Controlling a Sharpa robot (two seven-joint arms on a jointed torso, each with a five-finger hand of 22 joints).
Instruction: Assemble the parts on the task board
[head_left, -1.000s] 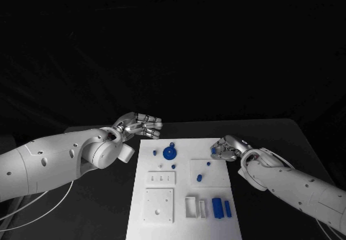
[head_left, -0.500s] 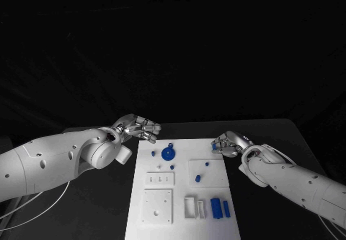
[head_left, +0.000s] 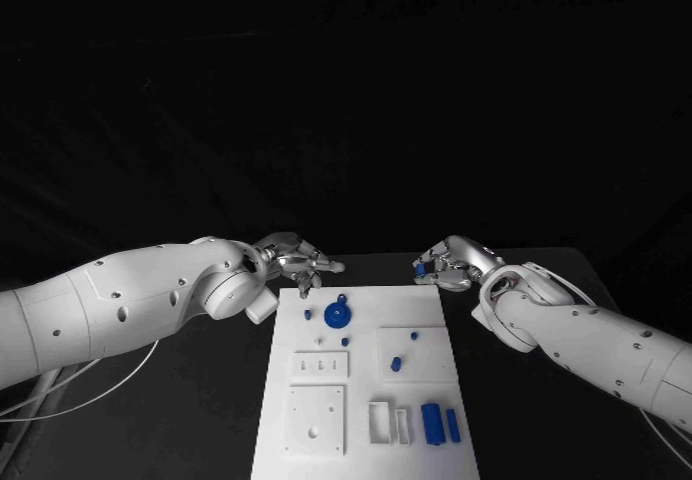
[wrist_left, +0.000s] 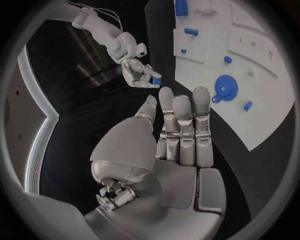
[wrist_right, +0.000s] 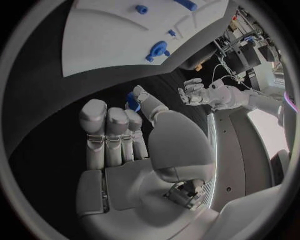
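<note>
A small blue part (head_left: 421, 268) sits pinched at the fingertips of the right hand (head_left: 447, 272), just past the far right corner of the board (head_left: 368, 440) and off its surface. In the left wrist view the same part (wrist_left: 156, 80) shows as a blue block clamped between that hand's thumb and fingers (wrist_left: 140, 75); in the right wrist view it (wrist_right: 132, 100) peeks out blue beside the thumb tip, with the other fingers (wrist_right: 106, 130) held straight and side by side.

The left hand (head_left: 296, 262) hovers over the far left corner of the board, grasping nothing: its own wrist view shows the fingers (wrist_left: 184, 127) extended together with no part between them and the thumb.

On the board, a blue disc (head_left: 338, 315) lies near the far end with a small blue peg (head_left: 307, 313) just beside it toward the left hand. Two more small pegs (head_left: 397, 362) stand on a raised white square toward the right edge. At the near end two blue bars (head_left: 440, 424) lie side by side, next to a white open frame (head_left: 379, 420).
</note>
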